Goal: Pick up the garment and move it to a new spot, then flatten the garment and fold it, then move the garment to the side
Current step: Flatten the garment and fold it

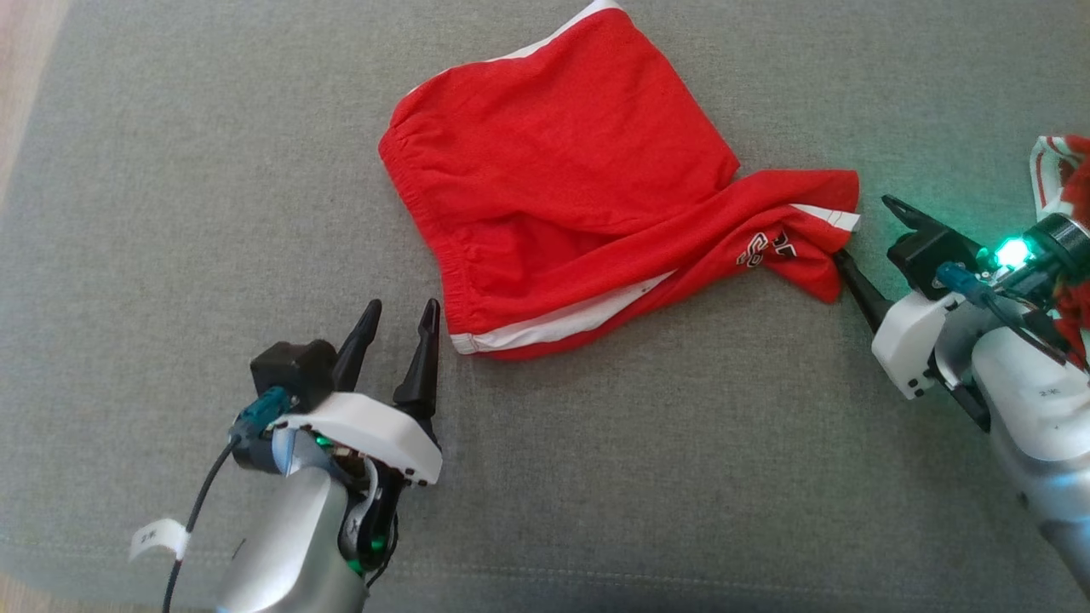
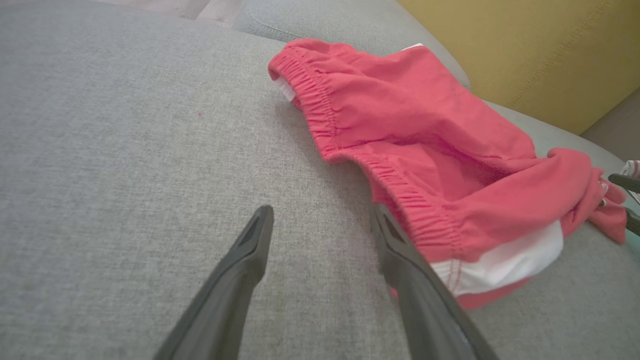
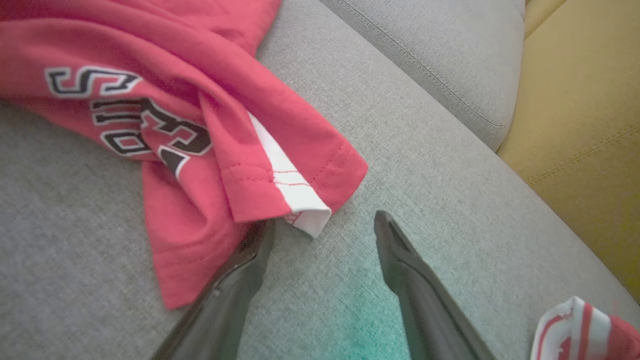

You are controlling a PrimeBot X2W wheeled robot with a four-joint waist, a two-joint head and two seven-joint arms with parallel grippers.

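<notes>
The garment (image 1: 553, 187), red shorts with white side stripes and a printed logo, lies rumpled on the grey cushion (image 1: 170, 213). My left gripper (image 1: 404, 306) stands open just left of the waistband's near corner. In the left wrist view its right finger (image 2: 400, 255) lies against the elastic waistband of the garment (image 2: 425, 130). At the twisted leg hem on the right, my right gripper (image 1: 862, 227) is open. In the right wrist view one finger (image 3: 240, 280) touches the hem of the garment (image 3: 175, 100), the other rests over bare cushion; the right gripper (image 3: 324, 220) holds nothing.
A red-and-white striped cloth (image 1: 1056, 170) lies by my right forearm, also in the right wrist view (image 3: 575, 325). A mustard-yellow backrest (image 3: 590, 125) rises behind the cushion. A second grey cushion (image 3: 425, 40) adjoins at the back. The floor (image 1: 25, 51) shows past the cushion's left edge.
</notes>
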